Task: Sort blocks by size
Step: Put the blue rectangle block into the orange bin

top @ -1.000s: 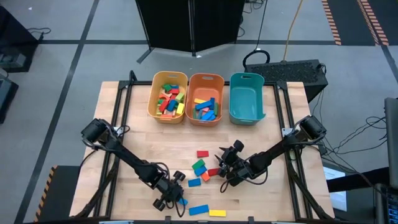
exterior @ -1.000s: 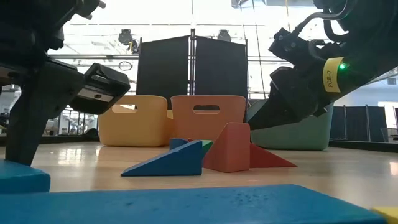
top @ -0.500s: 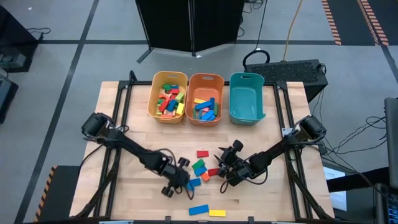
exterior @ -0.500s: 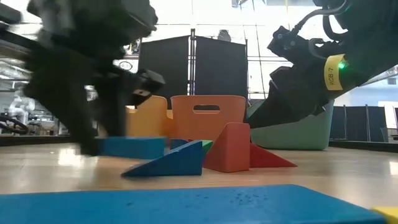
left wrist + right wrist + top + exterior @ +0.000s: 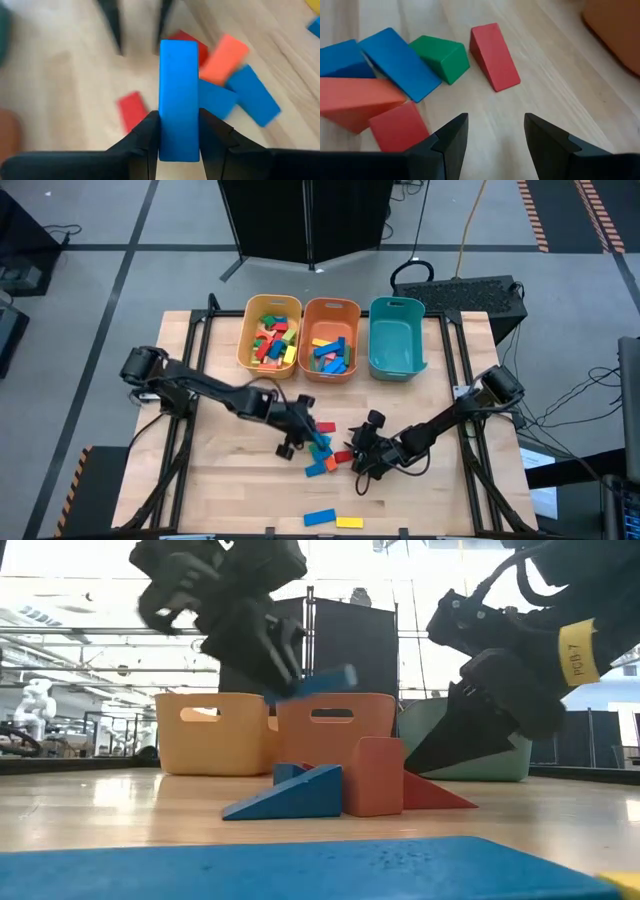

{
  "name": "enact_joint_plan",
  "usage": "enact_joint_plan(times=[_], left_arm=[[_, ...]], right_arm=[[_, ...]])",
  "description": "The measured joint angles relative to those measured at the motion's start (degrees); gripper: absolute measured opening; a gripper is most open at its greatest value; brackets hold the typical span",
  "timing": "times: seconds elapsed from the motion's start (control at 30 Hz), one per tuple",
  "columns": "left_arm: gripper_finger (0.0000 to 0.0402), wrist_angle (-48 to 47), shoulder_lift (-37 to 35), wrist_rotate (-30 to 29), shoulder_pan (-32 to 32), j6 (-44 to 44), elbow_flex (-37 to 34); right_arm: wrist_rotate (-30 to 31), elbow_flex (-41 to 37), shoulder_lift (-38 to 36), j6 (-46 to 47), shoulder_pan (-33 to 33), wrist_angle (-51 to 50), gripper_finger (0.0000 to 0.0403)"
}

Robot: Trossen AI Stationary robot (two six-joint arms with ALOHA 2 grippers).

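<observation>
wooden table [image 5: 215, 480], yellow bin [image 5: 270, 338] – mixed blocks [image 5: 275, 340]

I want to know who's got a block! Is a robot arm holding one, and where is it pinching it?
Yes. The left pincer pinches a long blue block by its long sides near one end, up off the table. The right pincer is open and holds nothing.

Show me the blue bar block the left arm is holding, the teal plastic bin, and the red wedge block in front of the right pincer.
Blue wooden bar block [image 5: 179, 95]: left wrist view, middle of its top face.
Teal plastic bin [image 5: 397, 358]: high view, its bare floor.
Red wooden wedge block [image 5: 494, 55]: right wrist view, its sloped face.
</observation>
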Motion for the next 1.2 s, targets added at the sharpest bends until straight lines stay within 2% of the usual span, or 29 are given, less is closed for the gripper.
enact_joint_plan(times=[0.2, 0.43, 0.67, 1.03, 1.2], left_arm=[[0.0097, 2.5, -3.7, 0.2, 6.9, 1.4, 0.0], [0.0097, 5.6, -4.8, 0.3, 15.2, 2.2, 0.1], [0.0097, 5.7, -4.9, 0.1, 22.1, -1.3, 2.3], [0.0101, 8.6, -4.9, -0.6, 27.6, -4.1, 3.7], [0.0110, 8.3, -4.8, -0.7, 28.4, -8.2, 3.7]], right_arm=[[-1.5, 0.0, 0.0, -1.4, 0.0, 0.1, 0.0180], [-1.0, 0.0, 0.0, -4.8, -1.6, 0.1, 0.0180], [-1.1, 0.0, 0.0, -10.3, -4.3, -0.1, 0.0180], [-1.7, 0.0, 0.0, -19.7, -10.1, -0.6, 0.0180], [-5.4, 0.0, 0.0, -25.4, -12.6, -0.4, 0.0180]])
